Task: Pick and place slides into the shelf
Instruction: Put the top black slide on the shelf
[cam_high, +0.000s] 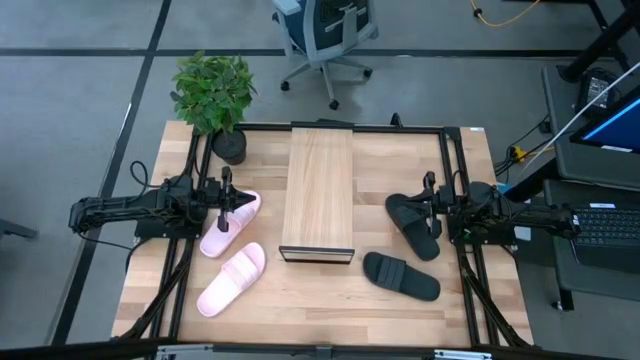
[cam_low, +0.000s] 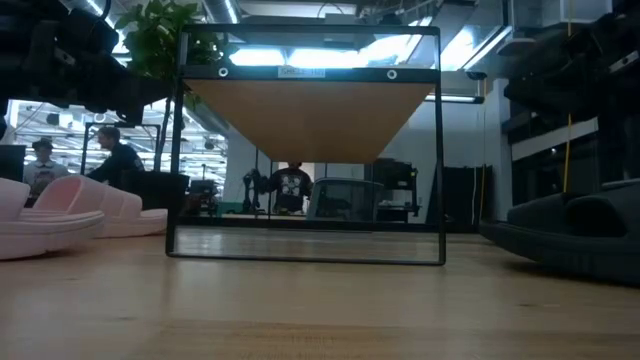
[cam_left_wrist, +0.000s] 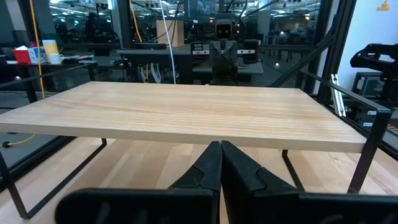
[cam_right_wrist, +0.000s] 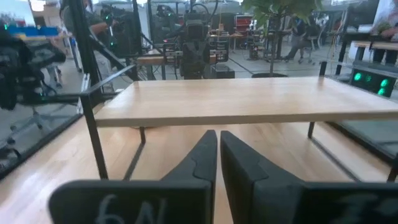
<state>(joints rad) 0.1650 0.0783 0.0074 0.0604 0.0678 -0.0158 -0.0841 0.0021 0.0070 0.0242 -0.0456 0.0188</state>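
Four slides were noted on the table, none yet on the shelf (cam_high: 319, 190): the pink pair (cam_high: 231, 252) lay to the shelf's left, one (cam_high: 232, 222) beneath the left gripper (cam_high: 224, 213), the other (cam_high: 232, 279) nearer the front edge; the black pair lay to the right, one (cam_high: 413, 225) beside the right gripper (cam_high: 432, 213), the other (cam_high: 401, 275) near the shelf's front corner. The left claw was seen fully closed and holding nothing in its wrist view; the right claw's fingers (cam_right_wrist: 202, 162) stood a sliver apart — also with nothing between them. The step in hand was judged to be the first pick. It would be done best if a claw were opened wide, lowered over a slide's strap rather than its sole, and closed squarely so the slide could be carried level onto or under the plank. Relative positions of slides and arms were given most clearly by the high view. The open space under the plank — and the dark frame's legs to be cleared — was shown by the low view, where pink slides (cam_low: 70, 212) sat left and a black one (cam_low: 570, 228) right. No slide was shown in either wrist view.
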